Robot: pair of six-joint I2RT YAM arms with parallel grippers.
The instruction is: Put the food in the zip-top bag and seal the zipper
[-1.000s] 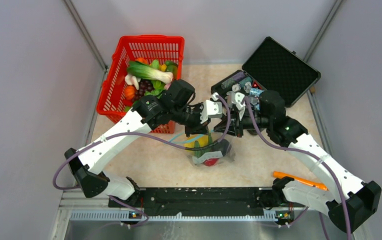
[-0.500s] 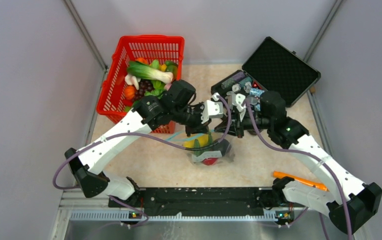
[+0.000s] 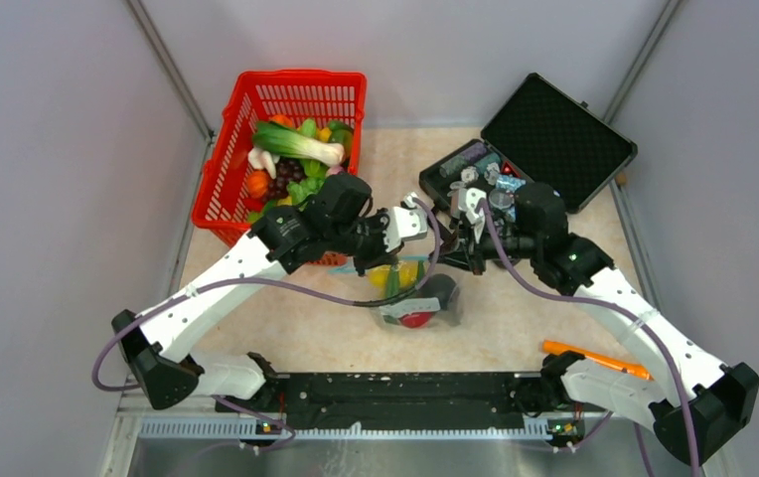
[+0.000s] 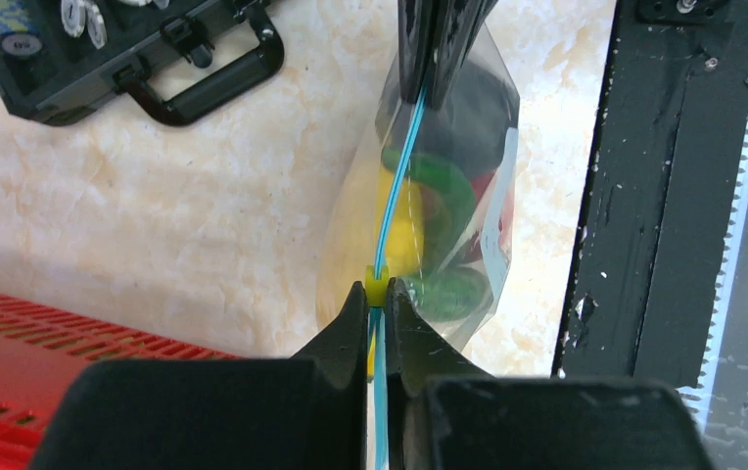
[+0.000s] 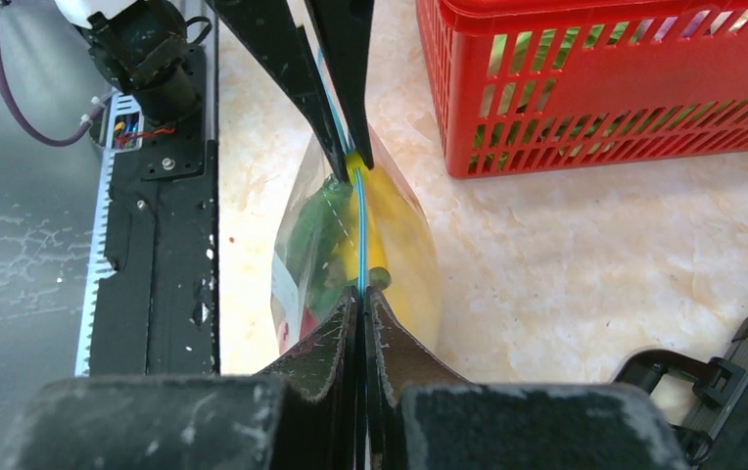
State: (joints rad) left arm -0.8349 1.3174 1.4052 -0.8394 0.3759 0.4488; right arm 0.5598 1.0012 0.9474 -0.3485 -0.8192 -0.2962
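The clear zip-top bag (image 3: 433, 296) hangs upright between my two grippers just above the table, holding food: yellow pieces (image 4: 401, 230), green ones (image 4: 448, 191) and a red round one (image 3: 416, 320). Its light-blue zipper (image 4: 387, 196) runs taut along the top edge. My left gripper (image 4: 377, 296) is shut on the zipper at a small yellow slider (image 4: 377, 287), partway along the zipper. My right gripper (image 5: 361, 296) is shut on the zipper's right end (image 3: 460, 260). More food (image 3: 296, 149) lies in the red basket.
The red mesh basket (image 3: 219, 189) stands at the back left, close to my left forearm. An open black case (image 3: 554, 134) with silvery trinkets sits at the back right. An orange stick-like tool (image 3: 594, 358) lies front right. The black base rail (image 3: 395, 393) runs along the near edge.
My right gripper has closed on the zipper's right end. The left arm has drawn leftward along the zipper, and the bag's top edge is now stretched straight.
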